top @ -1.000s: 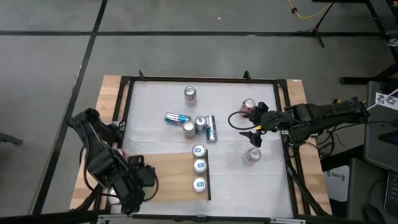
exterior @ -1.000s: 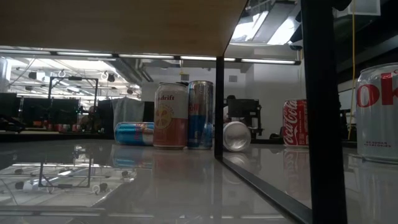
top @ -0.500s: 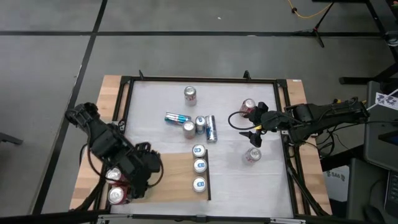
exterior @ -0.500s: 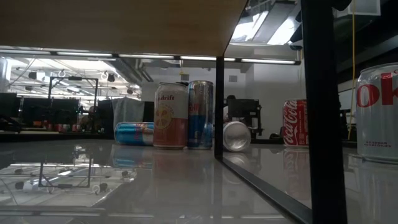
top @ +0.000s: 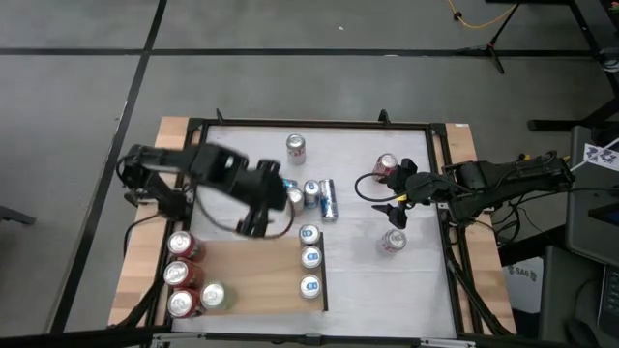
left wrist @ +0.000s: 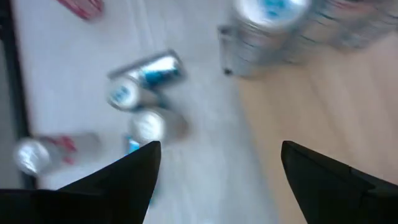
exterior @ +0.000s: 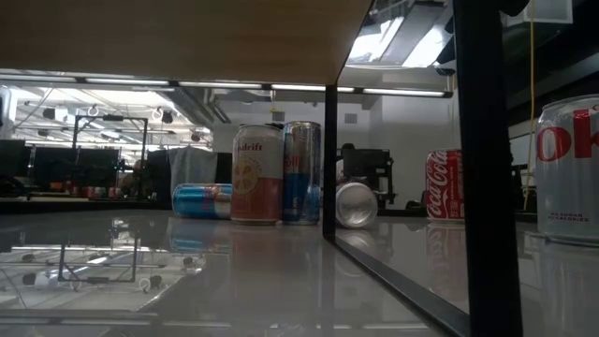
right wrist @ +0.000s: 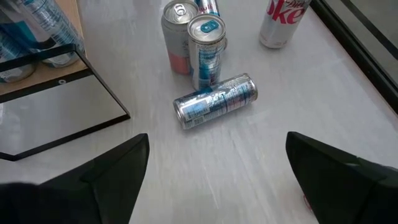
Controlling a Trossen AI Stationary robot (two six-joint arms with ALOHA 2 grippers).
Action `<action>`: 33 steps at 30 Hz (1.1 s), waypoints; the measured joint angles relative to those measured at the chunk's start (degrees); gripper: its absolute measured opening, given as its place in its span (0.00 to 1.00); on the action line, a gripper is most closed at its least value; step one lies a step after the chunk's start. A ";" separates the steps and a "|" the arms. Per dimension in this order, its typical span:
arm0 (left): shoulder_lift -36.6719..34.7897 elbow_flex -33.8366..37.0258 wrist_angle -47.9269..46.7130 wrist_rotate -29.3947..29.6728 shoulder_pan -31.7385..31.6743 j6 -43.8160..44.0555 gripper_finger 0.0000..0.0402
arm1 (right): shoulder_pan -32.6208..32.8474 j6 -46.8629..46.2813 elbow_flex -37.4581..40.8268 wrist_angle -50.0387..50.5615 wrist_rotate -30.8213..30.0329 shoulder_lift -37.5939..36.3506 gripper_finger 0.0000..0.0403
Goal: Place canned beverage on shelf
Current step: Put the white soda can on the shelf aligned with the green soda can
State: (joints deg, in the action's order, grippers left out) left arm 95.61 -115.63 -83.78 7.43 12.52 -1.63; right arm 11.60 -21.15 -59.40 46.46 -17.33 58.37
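Left claw (top: 259, 224) — open, empty — has swung off the shelf (top: 261, 275) toward the loose cans (top: 295, 198), leaving seven cans (top: 189, 285) placed; right claw (top: 395, 215) waits open.

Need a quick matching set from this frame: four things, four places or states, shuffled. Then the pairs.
Things:
1. left tool
2. right tool
3. green-topped can
4. Diet Coke can

Places or states:
A. upright on the white table, off the shelf
B. open, above the shelf's far edge
C. upright on the shelf beside three red cans
D. open, near the table's right side

Pairs: 1-B, 2-D, 3-C, 4-A
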 joint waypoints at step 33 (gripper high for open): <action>11.51 7.24 9.08 -24.86 -26.97 -25.93 0.80 | 0.00 0.55 0.00 -0.04 -0.06 0.00 0.91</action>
State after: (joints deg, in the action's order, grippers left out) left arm 107.12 -108.40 -74.70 -17.43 -14.45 -27.56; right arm 11.60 -20.60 -59.40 46.41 -17.39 58.37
